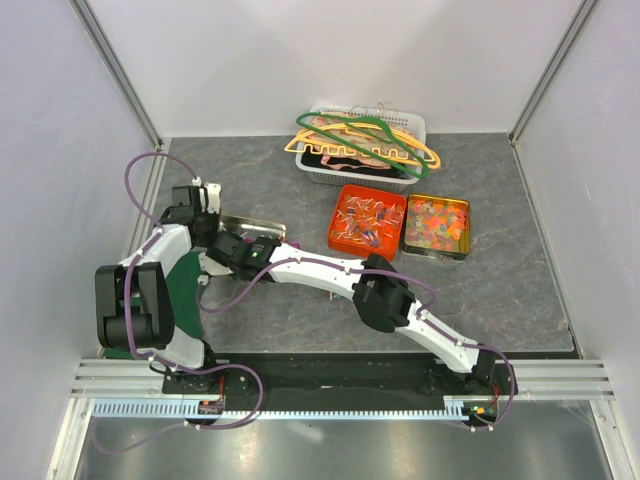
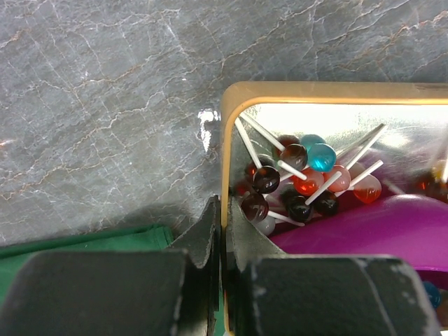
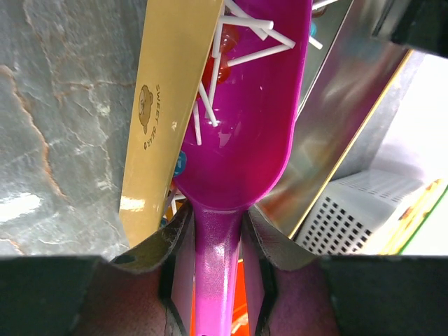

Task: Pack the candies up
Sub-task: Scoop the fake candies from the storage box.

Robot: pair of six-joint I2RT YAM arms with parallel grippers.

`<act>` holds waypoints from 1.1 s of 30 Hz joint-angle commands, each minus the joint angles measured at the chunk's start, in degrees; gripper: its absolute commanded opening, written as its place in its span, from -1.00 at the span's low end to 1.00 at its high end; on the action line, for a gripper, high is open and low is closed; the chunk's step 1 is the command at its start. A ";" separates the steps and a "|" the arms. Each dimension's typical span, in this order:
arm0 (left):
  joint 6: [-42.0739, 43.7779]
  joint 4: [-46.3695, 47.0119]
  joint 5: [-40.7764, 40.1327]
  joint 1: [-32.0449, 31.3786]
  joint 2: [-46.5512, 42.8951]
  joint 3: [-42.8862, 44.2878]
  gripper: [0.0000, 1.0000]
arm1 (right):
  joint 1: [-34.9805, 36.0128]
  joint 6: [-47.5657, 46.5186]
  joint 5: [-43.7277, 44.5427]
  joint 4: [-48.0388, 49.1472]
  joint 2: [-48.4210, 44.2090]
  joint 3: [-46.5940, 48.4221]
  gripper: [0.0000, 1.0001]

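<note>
My left gripper (image 2: 222,224) is pinched almost closed on the side wall of one gold tin (image 2: 308,91), at the lower centre of the left wrist view. About ten lollipops (image 2: 297,178) lie heaped inside the tin. My right gripper (image 3: 217,231) clamps the handle of one magenta scoop (image 3: 245,126). Its bowl, top centre, carries a few more lollipops, their sticks too tangled to count. From above, two trays of candies (image 1: 365,222) sit right of centre: one orange tray (image 1: 369,189) and a second tray (image 1: 436,198). Above them stands one white basket (image 1: 415,125).
</note>
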 commanded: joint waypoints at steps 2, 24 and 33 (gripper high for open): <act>-2.15 6.31 3.50 0.01 -3.62 1.31 -0.96 | 0.70 4.70 -8.58 -0.90 -0.10 0.08 -1.00; -2.06 6.58 3.24 0.18 -3.70 1.05 -0.96 | -5.62 16.83 -20.89 -0.29 -10.65 -7.22 -1.00; -2.06 6.75 3.24 0.27 -3.53 1.05 -0.96 | -7.74 20.35 -22.65 -0.64 -11.35 -6.17 -1.00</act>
